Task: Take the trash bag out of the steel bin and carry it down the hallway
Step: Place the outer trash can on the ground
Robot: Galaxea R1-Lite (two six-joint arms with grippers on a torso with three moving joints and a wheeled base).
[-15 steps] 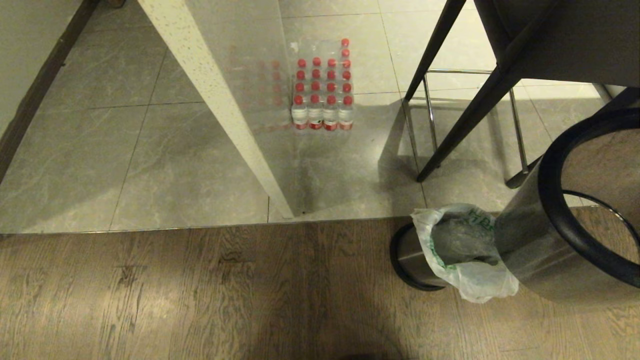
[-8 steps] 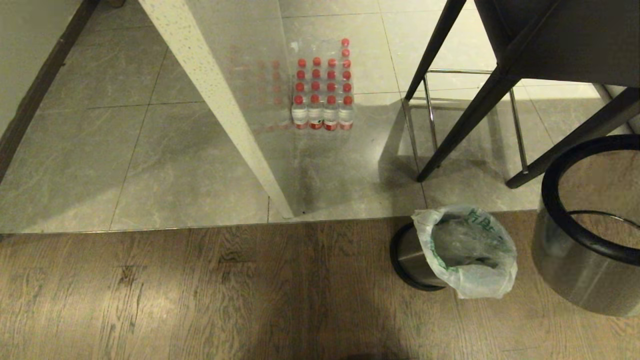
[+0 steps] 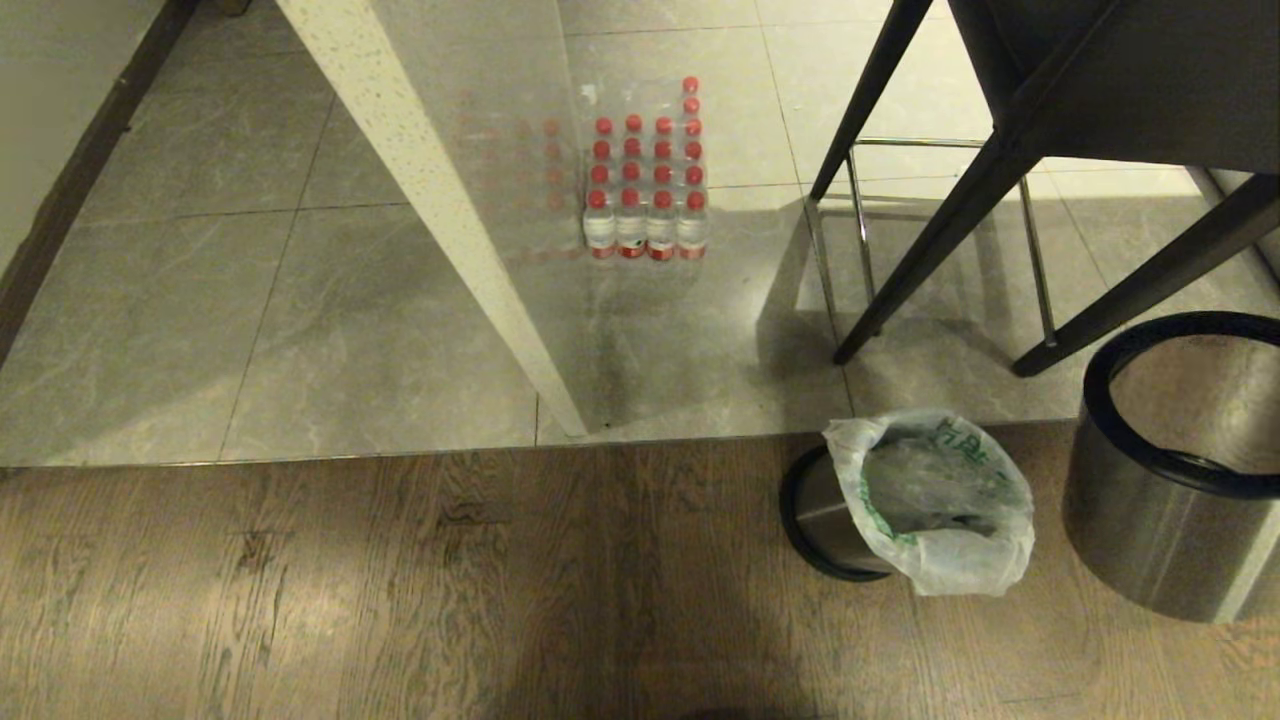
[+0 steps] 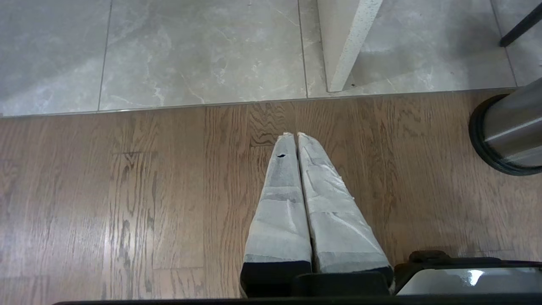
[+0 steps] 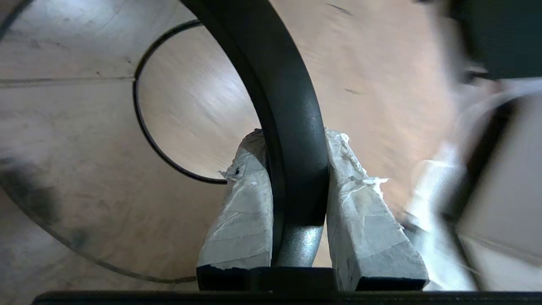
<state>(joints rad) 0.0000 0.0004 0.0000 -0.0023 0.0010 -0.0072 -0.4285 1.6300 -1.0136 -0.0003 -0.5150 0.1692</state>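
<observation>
The trash bag (image 3: 935, 500), thin white plastic with green print, stands open-mouthed on the wooden floor. It lines a short steel bin (image 3: 815, 515) with a black base. To its right is a steel sleeve (image 3: 1150, 530) with a black rim, tilted, with floor showing through its open bottom. My right gripper (image 5: 296, 140) is shut on that black rim (image 5: 288, 84), one finger inside and one outside. My left gripper (image 4: 295, 134) hangs shut and empty over the wood floor, left of the steel bin (image 4: 510, 127). Neither gripper shows in the head view.
A pack of red-capped water bottles (image 3: 648, 175) stands on the grey tiles beyond the wood floor. A white speckled partition edge (image 3: 440, 210) runs down to the tile seam. Dark furniture legs (image 3: 930, 210) and a chrome frame (image 3: 1035, 260) stand behind the bin.
The steel sleeve in my right gripper has swung away from the bag, moving right and down. The bag, earlier partly covered by it, now shows whole. The camera has not moved.
</observation>
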